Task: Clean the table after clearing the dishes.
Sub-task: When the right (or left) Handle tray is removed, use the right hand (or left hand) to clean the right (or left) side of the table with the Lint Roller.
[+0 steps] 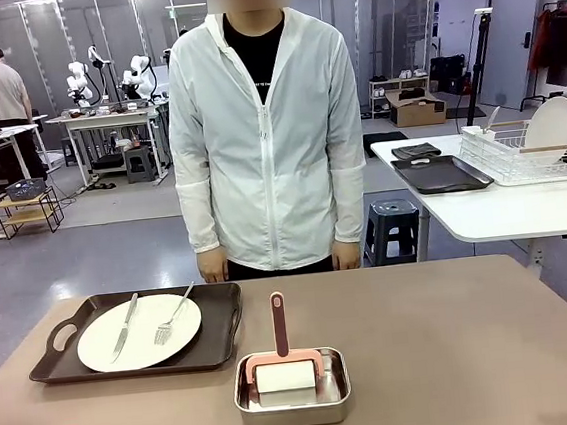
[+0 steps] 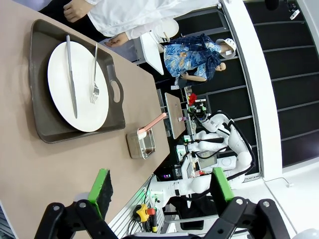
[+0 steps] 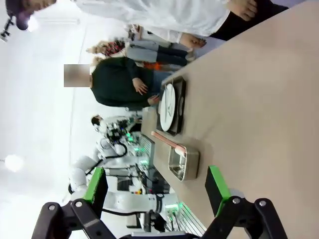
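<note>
- Left gripper (image 2: 162, 191): jaws spread wide, nothing between the green pads (image 2: 102, 191). It hangs above the table (image 1: 458, 356) without contact.
- Right gripper (image 3: 157, 191): likewise spread wide and empty, clear of the table top.
- Item to clear: one dark tray (image 1: 222, 324) in the lower left of the front view. It carries a white plate (image 1: 95, 346) with a knife (image 1: 125, 326) and a fork (image 1: 173, 317) laid on it. The tray is not yet removed, so wiping looks premature.
- Long axis: in the front view the tray runs left to right across the frame, with a handle cut-out at each short end. Knife and fork lie crosswise to that axis, pointing roughly toward the person (image 1: 267, 144) at the far side.
- Direction from the left gripper: in the left wrist view the tray sits in the upper left, large and near, above the fingers. One handle cut-out shows at the tray's right edge in that frame.
- Direction from the right gripper: in the right wrist view the tray appears small at frame centre. The steel pan (image 1: 295, 410) lies between it and the fingers.
- Judgement: the left arm is the nearer one. A grasp at a short-end handle looks the likely approach, with the tray kept level so the cutlery does not slide.
- Cleaning tool: the roller (image 1: 286, 376) rests in the steel pan at lower centre of the front view. The pan is just right of the tray and apart from it. The pink handle points up-frame toward the person.
</note>
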